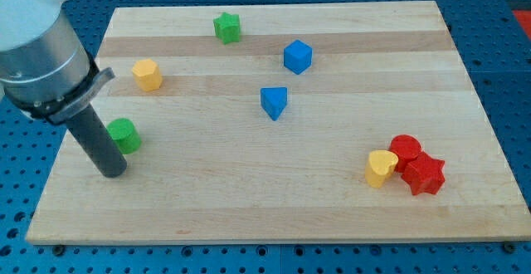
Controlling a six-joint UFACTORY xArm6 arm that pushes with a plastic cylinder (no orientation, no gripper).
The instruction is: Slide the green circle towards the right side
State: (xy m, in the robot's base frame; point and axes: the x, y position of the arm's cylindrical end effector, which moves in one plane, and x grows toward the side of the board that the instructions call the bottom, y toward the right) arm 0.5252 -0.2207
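Note:
The green circle (pixel 124 134) lies near the left edge of the wooden board (pixel 274 199), at mid height. My tip (pixel 112 173) rests on the board just below and slightly left of the green circle, close to it; whether they touch I cannot tell. The dark rod rises from the tip up and to the left into the grey arm at the view's top left.
A green star (pixel 226 26) sits at the top, a yellow hexagon (pixel 147 74) above the green circle, a blue cube (pixel 298 56) and a blue triangle (pixel 274 102) near the centre. At the lower right cluster a yellow heart (pixel 381 168), a red circle (pixel 406 149) and a red star (pixel 425 174).

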